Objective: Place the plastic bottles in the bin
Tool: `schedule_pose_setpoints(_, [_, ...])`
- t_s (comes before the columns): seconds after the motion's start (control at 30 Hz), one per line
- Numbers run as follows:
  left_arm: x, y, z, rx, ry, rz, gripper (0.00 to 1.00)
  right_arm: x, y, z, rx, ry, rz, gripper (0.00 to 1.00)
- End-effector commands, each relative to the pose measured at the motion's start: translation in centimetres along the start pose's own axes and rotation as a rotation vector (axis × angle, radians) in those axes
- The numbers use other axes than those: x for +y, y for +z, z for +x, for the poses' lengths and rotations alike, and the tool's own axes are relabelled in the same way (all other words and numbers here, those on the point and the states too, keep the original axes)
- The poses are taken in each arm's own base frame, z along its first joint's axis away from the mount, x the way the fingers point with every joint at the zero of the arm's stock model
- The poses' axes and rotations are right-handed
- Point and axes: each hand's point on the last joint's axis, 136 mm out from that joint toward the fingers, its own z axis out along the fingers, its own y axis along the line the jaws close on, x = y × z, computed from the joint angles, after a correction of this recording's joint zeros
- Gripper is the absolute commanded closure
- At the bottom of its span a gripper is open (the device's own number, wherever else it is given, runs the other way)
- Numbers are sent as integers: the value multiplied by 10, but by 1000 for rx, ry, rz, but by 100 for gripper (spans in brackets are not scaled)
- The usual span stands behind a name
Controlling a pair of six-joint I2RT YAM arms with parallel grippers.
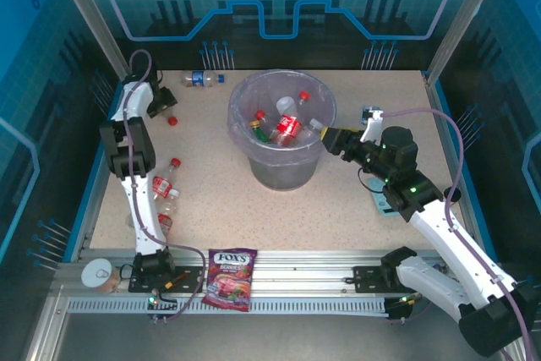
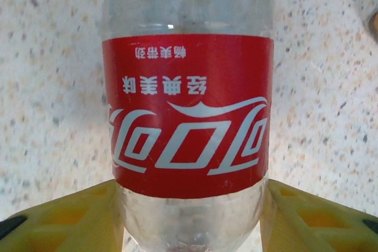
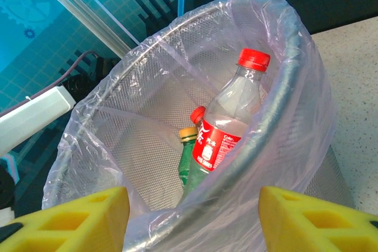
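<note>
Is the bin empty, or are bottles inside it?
Not empty. Inside the bin stand a red-labelled bottle and a green bottle.

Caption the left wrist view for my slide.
Clear red-labelled plastic bottle between the yellow fingers of the left gripper, speckled tabletop beneath.

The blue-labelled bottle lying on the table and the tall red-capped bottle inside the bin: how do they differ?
The blue-labelled bottle lies flat on the table, while the red-capped bottle leans cap-up inside the bin. The blue-labelled bottle wears a blue label; the red-capped bottle wears a red one. The blue-labelled bottle sits outside, beyond and left of the bin; the red-capped bottle is already in. Both are small clear plastic bottles.
</note>
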Motion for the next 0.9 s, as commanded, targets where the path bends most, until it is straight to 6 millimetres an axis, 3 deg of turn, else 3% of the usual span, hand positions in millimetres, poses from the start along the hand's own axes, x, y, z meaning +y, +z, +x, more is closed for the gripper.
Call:
schedule_pose_setpoints(0.0, [-10, -43, 1, -34, -42, 75, 45, 15, -4, -13, -42, -41, -39, 39])
schedule_pose_setpoints(0.23, [-18, -82, 41, -34, -54, 124, 45, 18, -5, -11, -38, -55, -78, 39])
schedule_pose_setpoints(0.43, [-40, -116, 84, -39, -7, 173, 45, 21, -9, -13, -43, -75, -91, 39])
schedule_pose_setpoints(0.67, [-50, -179, 112, -114, 50, 235, 45, 16, -18, -13, -49, -97, -74, 38])
schedule_pose_setpoints(0.87, [-44, -240, 121, -195, 82, 298, 45, 13, -20, -15, -51, -92, -75, 38])
